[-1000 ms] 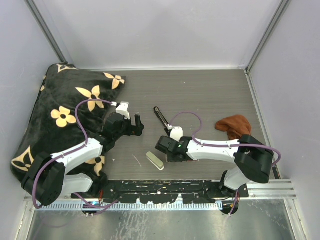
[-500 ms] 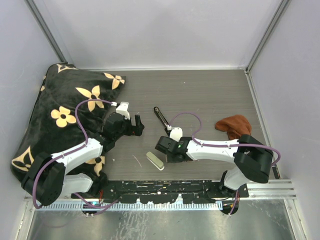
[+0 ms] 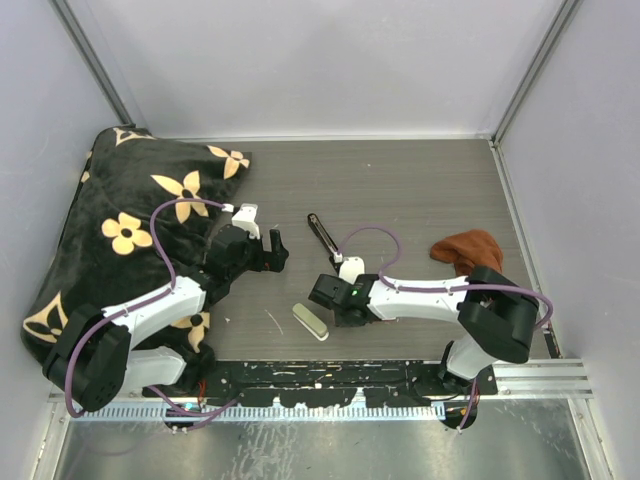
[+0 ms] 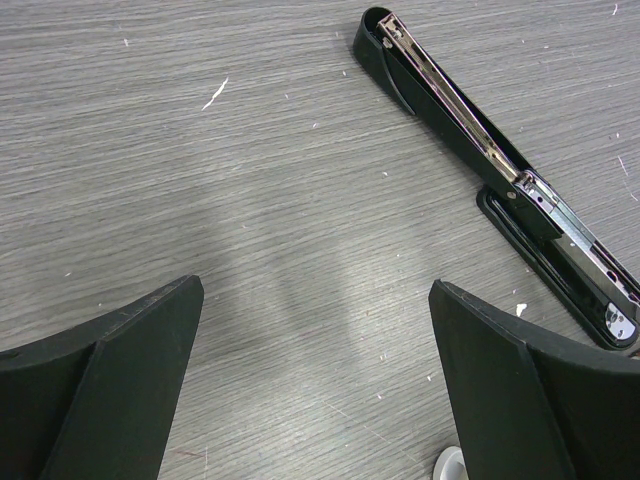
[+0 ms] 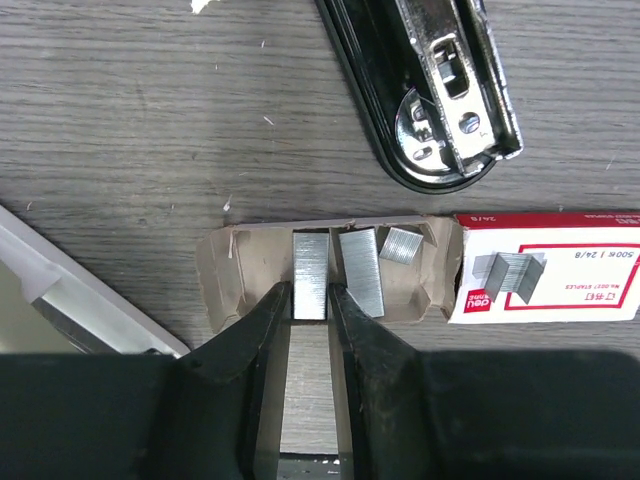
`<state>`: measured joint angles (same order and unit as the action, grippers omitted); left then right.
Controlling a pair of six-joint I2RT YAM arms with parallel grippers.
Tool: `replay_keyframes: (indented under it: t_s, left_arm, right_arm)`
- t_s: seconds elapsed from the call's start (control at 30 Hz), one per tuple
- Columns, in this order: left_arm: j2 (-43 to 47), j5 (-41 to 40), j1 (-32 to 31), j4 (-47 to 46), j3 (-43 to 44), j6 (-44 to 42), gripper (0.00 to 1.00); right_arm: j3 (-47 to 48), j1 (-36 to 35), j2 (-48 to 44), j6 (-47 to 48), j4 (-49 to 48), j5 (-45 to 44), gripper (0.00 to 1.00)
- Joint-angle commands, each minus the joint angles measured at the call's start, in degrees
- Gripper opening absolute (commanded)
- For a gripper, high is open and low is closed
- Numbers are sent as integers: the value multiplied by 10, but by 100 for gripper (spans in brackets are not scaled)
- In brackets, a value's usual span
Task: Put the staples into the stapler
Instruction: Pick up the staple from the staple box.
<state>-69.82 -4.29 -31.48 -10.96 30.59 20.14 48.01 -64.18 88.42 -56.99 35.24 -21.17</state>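
Note:
The black stapler [image 3: 322, 235] lies opened out flat on the table; it also shows in the left wrist view [image 4: 480, 150] and its rear end in the right wrist view [image 5: 430, 90]. A brown cardboard tray [image 5: 225, 275] holds three silvery staple strips beside its red-and-white sleeve [image 5: 545, 280]. My right gripper [image 5: 310, 290] is still part open around the left strip of staples [image 5: 311, 262], one finger on each side of its near end. In the top view this gripper [image 3: 332, 292] hides the tray. My left gripper [image 4: 315, 290] is wide open and empty over bare table, left of the stapler [image 3: 270, 247].
A cream-green oblong [image 3: 310, 321] lies just left of the right gripper; its edge shows in the right wrist view [image 5: 70, 300]. A black flowered bag [image 3: 120, 230] fills the left side. A brown cloth [image 3: 468, 250] lies at the right. Walls close in three sides.
My right gripper has shifted slightly left and forward over the tray. The left arm and the stapler have not moved.

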Motion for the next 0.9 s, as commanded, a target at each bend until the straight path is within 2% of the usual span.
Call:
replay_keyframes:
  t_s: [0.0, 0.17, 0.4, 0.57, 0.87]
  left_arm:
    - [12, -5, 1, -42, 0, -1, 99]
    - [13, -7, 1, -42, 0, -2, 99]
    - [14, -9, 1, -42, -2, -3, 99]
    - [16, -9, 1, -41, -1, -2, 99]
    - [20, -12, 1, -40, -3, -5, 99]
  right_arm:
    - [14, -3, 17, -15, 14, -12, 28]
    - [15, -3, 25, -18, 10, -16, 28]
    - [32, -2, -9, 5, 29, -34, 20]
    - [61, 12, -58, 86, 46, -14, 19]
    - [102, 106, -80, 267, 84, 81, 17]
